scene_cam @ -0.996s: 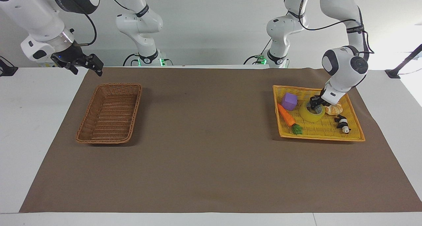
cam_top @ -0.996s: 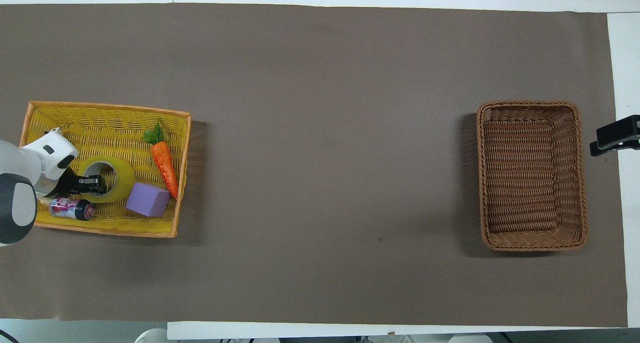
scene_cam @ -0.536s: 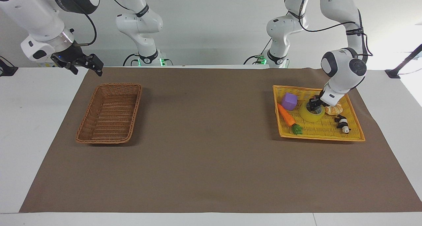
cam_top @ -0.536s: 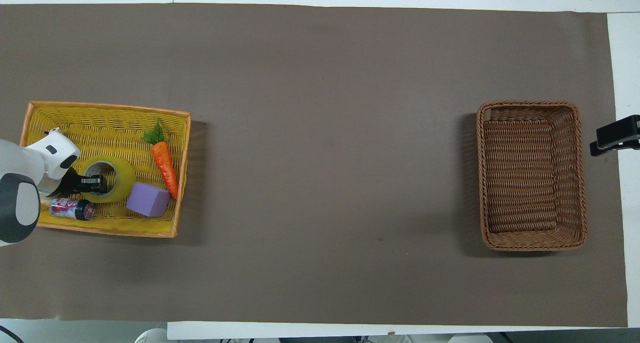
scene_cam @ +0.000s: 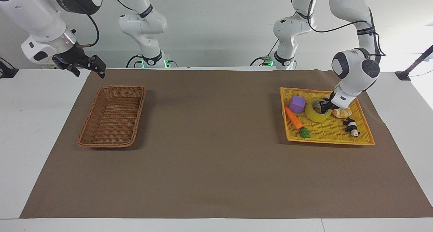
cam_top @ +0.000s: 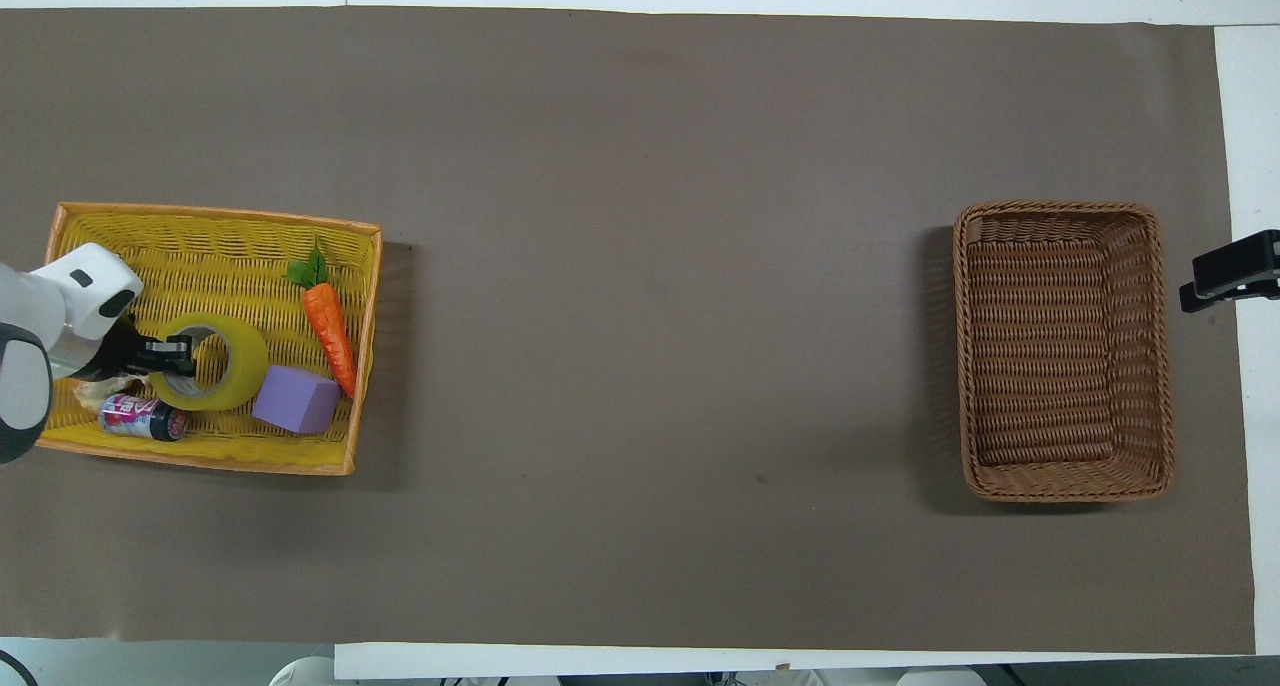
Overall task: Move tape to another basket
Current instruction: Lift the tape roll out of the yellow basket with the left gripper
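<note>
The tape (scene_cam: 317, 114), a yellow roll with a pale core, hangs tilted just above the yellow woven tray (scene_cam: 328, 141). My left gripper (scene_cam: 325, 105) is shut on the roll's wall, one finger inside the core. From overhead, the tape (cam_top: 222, 366) and left gripper (cam_top: 176, 349) sit over the part of the tray (cam_top: 215, 216) nearest the left arm's end. The brown wicker basket (scene_cam: 113, 115) (cam_top: 1060, 356) lies at the right arm's end with nothing in it. My right gripper (scene_cam: 88, 65) (cam_top: 1233, 276) waits open in the air just off that basket's outer side.
In the tray lie a toy carrot (scene_cam: 293, 118) (cam_top: 330, 331), a purple block (scene_cam: 296, 103) (cam_top: 293, 400), a small dark can (scene_cam: 351, 126) (cam_top: 143, 417) and a bread piece (scene_cam: 342, 113). A brown mat (scene_cam: 216, 157) covers the table between tray and basket.
My left gripper has closed on the tape's wall and lifted slightly, so the roll now tilts off the tray floor. The right arm has not moved.
</note>
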`<state>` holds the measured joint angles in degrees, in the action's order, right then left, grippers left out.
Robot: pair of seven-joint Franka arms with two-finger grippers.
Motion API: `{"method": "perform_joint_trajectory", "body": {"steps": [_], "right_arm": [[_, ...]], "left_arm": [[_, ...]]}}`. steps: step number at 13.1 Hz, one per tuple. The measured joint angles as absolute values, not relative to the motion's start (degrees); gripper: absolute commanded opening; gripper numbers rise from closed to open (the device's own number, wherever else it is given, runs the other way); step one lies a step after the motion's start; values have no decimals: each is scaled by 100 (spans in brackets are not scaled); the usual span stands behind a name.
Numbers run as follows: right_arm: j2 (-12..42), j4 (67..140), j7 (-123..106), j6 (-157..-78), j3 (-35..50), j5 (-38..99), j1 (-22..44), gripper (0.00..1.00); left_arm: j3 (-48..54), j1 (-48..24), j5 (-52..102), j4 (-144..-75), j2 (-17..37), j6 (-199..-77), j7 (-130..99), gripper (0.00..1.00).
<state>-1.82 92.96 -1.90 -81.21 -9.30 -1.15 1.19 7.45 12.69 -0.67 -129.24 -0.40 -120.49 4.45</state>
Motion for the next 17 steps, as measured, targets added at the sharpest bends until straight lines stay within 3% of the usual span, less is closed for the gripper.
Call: {"method": "perform_joint_trajectory", "body": {"steps": [3,6,10,17], "right_arm": [[-182,9296,-190,-8121,-930,-115,119,99],[-182,9296,-190,-8121,-930,-115,119,99],[-182,9296,-190,-8121,-930,-115,119,99],[-182,9305,-888,-8175,-904,54,268,99]], "left_arm": [[754,882,314,-11762,-71,-10809,-230,0],[787,22,769,-11091,-91,-10224,-1598,0],[833,-1070,1197,-10736,-90,-10136,-3080,0],[831,-1480,1806,-10538,-87,-10154,-3763,0]]}}
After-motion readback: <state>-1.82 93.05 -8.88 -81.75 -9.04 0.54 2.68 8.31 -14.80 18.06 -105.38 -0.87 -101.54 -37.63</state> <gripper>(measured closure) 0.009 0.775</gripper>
